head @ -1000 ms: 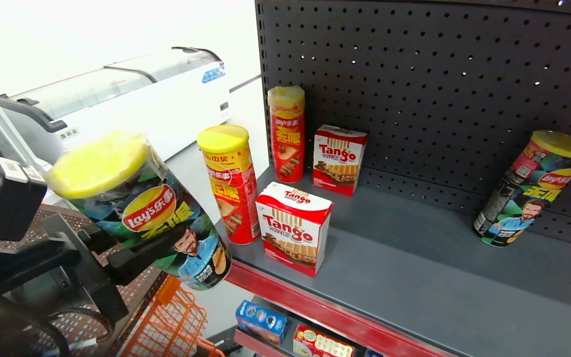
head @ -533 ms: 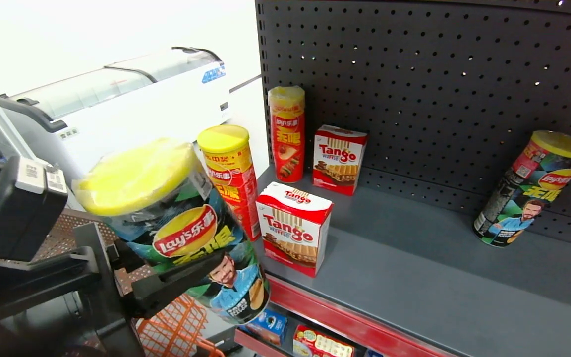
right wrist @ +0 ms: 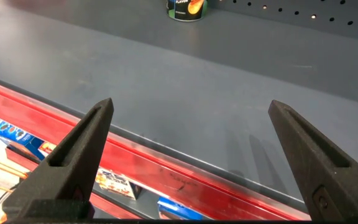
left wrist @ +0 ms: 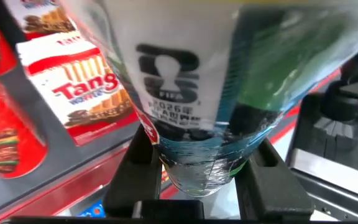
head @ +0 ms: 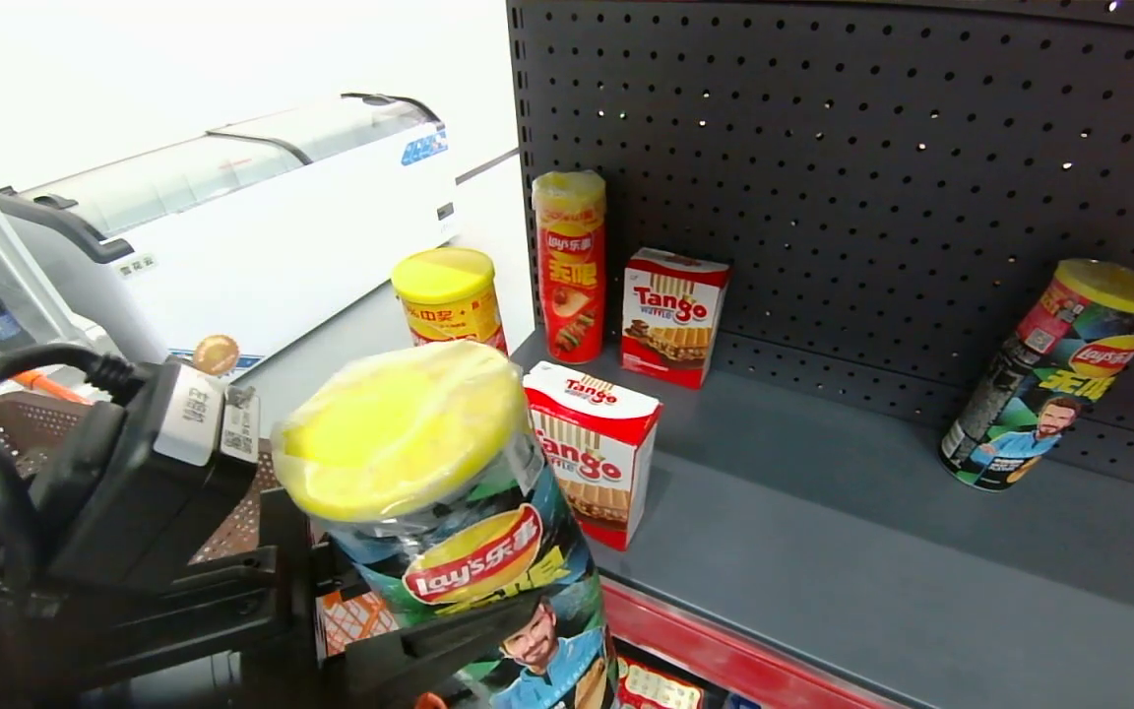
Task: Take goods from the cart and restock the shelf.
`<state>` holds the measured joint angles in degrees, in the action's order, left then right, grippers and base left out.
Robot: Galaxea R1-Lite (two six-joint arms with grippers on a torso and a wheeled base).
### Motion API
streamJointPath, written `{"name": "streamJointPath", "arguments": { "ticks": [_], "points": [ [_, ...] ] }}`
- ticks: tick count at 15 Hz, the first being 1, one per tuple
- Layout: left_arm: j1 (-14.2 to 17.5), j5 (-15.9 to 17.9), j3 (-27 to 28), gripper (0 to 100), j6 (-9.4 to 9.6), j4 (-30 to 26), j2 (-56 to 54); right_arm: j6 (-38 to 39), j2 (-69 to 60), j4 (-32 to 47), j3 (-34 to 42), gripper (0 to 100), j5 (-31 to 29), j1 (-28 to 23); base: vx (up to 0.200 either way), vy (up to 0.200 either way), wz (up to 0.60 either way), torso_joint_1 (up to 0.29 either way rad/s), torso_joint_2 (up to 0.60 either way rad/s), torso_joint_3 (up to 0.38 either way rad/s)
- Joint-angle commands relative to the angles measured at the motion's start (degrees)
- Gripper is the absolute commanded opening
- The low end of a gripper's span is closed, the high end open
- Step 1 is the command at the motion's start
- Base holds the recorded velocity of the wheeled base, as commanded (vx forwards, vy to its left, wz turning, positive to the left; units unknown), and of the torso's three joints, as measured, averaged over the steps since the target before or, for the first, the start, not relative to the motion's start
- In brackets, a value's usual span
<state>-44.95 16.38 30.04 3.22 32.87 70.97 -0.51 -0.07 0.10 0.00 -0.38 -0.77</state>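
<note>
Left hand (head: 459, 630) pinches the green chip can (head: 449, 512) low on its body, one dark finger across the front and the other behind it. It holds the can nearly upright, yellow lid on top, just outside the red front lip (head: 724, 655) of the shelf (head: 823, 551) and beside the nearer wafer box (head: 592, 448). The left wrist view shows the can's base hanging free between the jaws. The right hand (right wrist: 197, 162) is spread wide and holds nothing, over the grey deck close to the lip. The cart (head: 31, 418) lies low on the left. This looks like the carry from cart to shelf, since the can is lifted but not yet over the deck. The next move likely calls for bringing it across the lip into the bare stretch between the wafer box and the matching can (head: 1054, 379) that stands by the pegboard. It should stay clear of the box and the red can (head: 444, 295), and the base should sit flat before the fingers part, as a tall can tips easily.
</note>
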Motion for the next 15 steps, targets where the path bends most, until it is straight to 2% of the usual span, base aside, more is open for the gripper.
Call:
{"name": "streamJointPath", "arguments": {
  "ticks": [1,3,8,10,13,15],
  "points": [
    [-0.05,0.32,-0.07,0,0.12,0.09,1.54,-0.02,0.07,-0.01,0.00,100,0.03,-0.02,0.000,0.000,0.00,0.000,0.00,0.000],
    [-0.05,0.32,0.02,0,0.12,0.36,2.06,-0.02,0.07,-0.01,0.00,100,-0.06,-0.02,0.000,0.000,0.00,0.000,0.00,0.000],
    [-0.05,0.58,0.55,0,0.12,0.62,1.89,-0.02,0.07,-0.01,0.00,100,0.03,-0.02,0.000,0.000,-0.60,0.007,0.00,0.003],
    [0.03,2.34,0.11,0,0.21,0.62,1.80,-0.02,0.07,-0.01,0.00,100,-0.06,-0.02,0.000,0.000,-0.60,0.005,0.00,-0.005],
    [0.12,2.34,-0.07,0,0.12,0.62,1.80,-0.02,0.07,-0.01,0.00,100,0.03,-0.02,0.000,0.000,-0.60,0.006,0.00,0.002],
    [0.39,2.34,-0.42,0,0.12,0.62,1.80,-0.02,0.07,-0.01,0.00,100,0.11,-0.02,0.000,0.000,0.00,0.000,0.00,0.000]
  ]
}}
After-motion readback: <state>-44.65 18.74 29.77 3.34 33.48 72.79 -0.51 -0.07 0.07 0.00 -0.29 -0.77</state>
